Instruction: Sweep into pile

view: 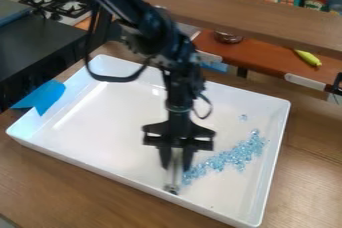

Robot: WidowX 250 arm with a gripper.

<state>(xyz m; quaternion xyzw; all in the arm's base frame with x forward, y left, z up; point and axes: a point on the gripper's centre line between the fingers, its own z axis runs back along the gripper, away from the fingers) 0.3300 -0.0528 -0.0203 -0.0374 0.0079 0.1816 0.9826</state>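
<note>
And here's the black robot arm [153, 32], coming in from the upper left of the view, over the big rectangular white tray with raised walls [100, 122] on the brown wooden desk [87, 192]. The black two-finger claw [176, 168] points straight down over the tray's near half, its fingers drawn in narrow on a slim, pale upright tool [174, 166] — that's the hold, one finger on each side. Down at the tool's foot there's a small dark-grey end, close to the near wall; whether it touches the tray floor, I can't tell. And the pile material, the glittery light-blue bits [234, 157]? They lie in a long, uneven slanting band, from just beside the tool's lower end out toward the right-hand wall, thickest toward that far end — with a little separate cluster [243, 117] sitting beyond the band, farther from the camera. Over on the left, a bright blue piece of tape [47, 97] hangs across the tray's rim. Behind the tray runs a long brown wooden board [234, 12], and past it a reddish-brown surface [267, 57] carries a yellow-green elongated object [308, 57] and a small dark round dish [228, 37].
</note>
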